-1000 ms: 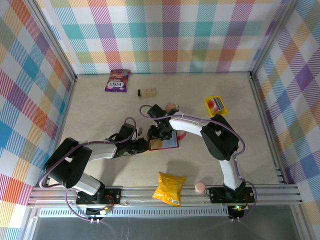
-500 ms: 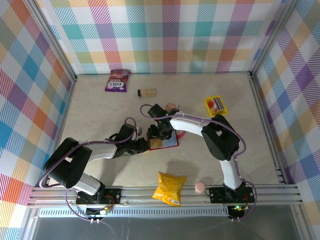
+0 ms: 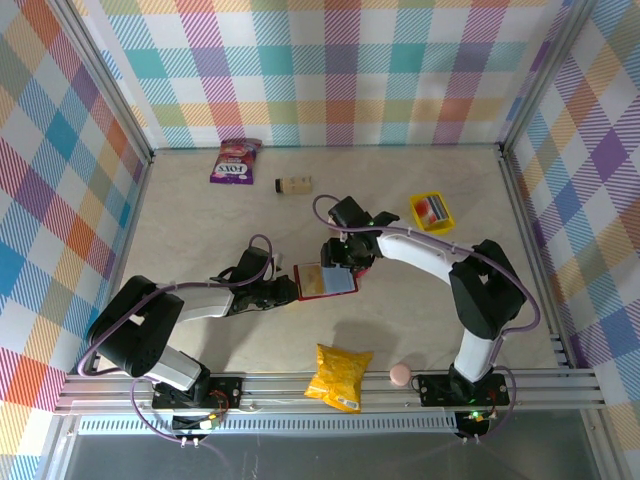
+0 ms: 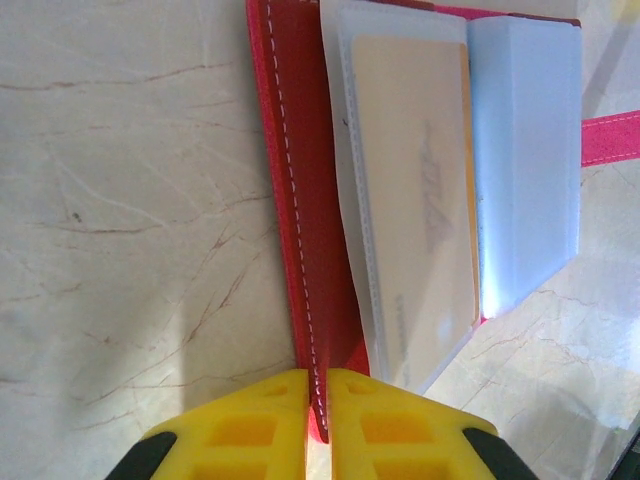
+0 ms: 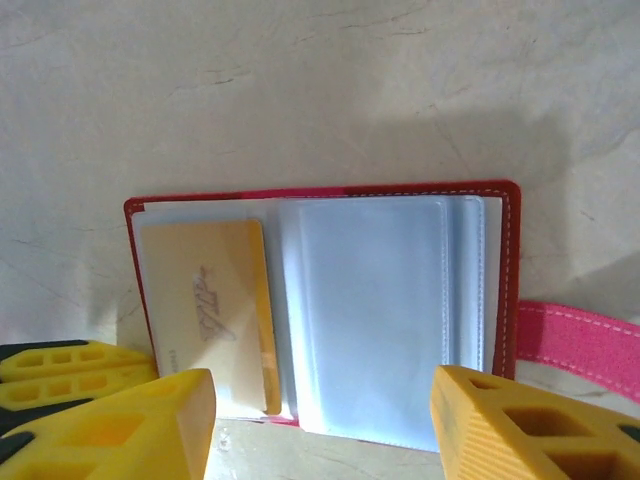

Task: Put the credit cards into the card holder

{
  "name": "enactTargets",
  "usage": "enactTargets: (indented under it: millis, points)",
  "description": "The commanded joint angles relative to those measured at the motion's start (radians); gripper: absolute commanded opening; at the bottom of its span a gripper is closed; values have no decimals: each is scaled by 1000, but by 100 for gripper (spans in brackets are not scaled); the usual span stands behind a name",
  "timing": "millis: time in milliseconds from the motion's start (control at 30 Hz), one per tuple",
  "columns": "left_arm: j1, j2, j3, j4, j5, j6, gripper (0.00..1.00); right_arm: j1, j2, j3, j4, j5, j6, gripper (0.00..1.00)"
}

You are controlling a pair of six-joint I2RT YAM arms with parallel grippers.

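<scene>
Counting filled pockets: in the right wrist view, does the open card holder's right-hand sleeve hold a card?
No, that clear sleeve looks empty; the yellow card sits in the card holder's left sleeve.

The left arm (image 3: 205, 300) and right arm (image 3: 420, 250) are built alike: bulky black joint housings linked by smooth white tubes, each on a black base (image 3: 185, 398). A thin purple cable (image 3: 262, 238) runs along each arm in loose loops. A small green light (image 3: 470, 415) glows at the right arm's foot. The left gripper (image 4: 318, 400) has bright yellow plastic fingers (image 4: 240, 425) moulded with shallow rectangular recesses, and black parts sit at their outer corners. The right gripper (image 5: 322, 385) has the same chunky yellow fingers (image 5: 530, 425), blunt-tipped, with a row of square pockets cut into their sides.
</scene>
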Motion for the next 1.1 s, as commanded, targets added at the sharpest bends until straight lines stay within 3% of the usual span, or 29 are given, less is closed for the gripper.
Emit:
enactTargets:
  millis: [0, 433, 1067]
  points:
    - [6, -43, -10, 15, -7, 13, 13, 11, 44, 32, -48, -45, -79, 57]
    - [6, -76, -24, 31, -10, 15, 15, 6, 136, 93, -86, 41, -77, 59]
    - [6, -23, -11, 40, 12, 7, 15, -8, 212, 115, -75, -46, -48, 61]
